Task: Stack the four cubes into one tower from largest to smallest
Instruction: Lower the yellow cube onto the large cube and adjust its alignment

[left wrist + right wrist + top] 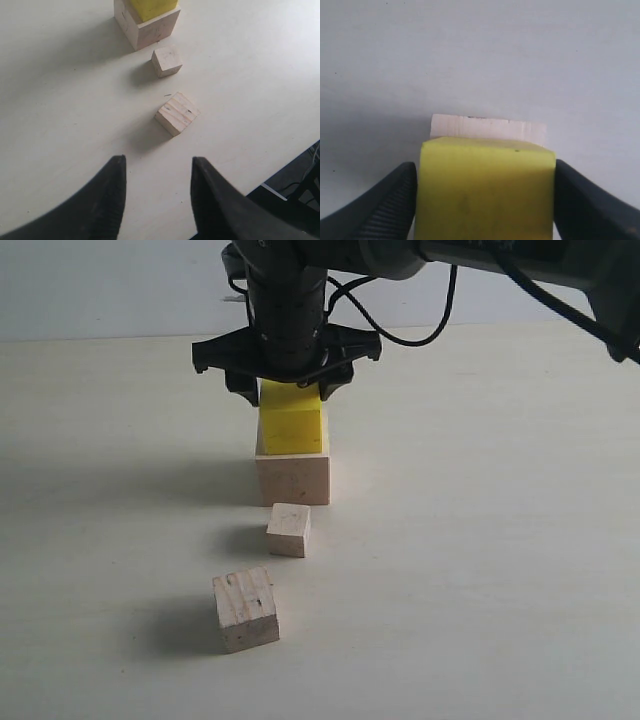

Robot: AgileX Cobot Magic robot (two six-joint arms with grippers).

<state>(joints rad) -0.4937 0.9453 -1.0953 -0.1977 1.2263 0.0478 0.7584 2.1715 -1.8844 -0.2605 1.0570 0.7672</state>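
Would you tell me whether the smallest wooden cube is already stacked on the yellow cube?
No, the smallest wooden cube lies on the table, in front of the large wooden cube that carries the yellow cube.

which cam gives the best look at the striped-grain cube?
Left wrist view: the striped-grain cube sits near centre, unobstructed, grain lines on top clear. Exterior view shows it too, nearest the camera, grain fainter. Right wrist view misses it entirely.
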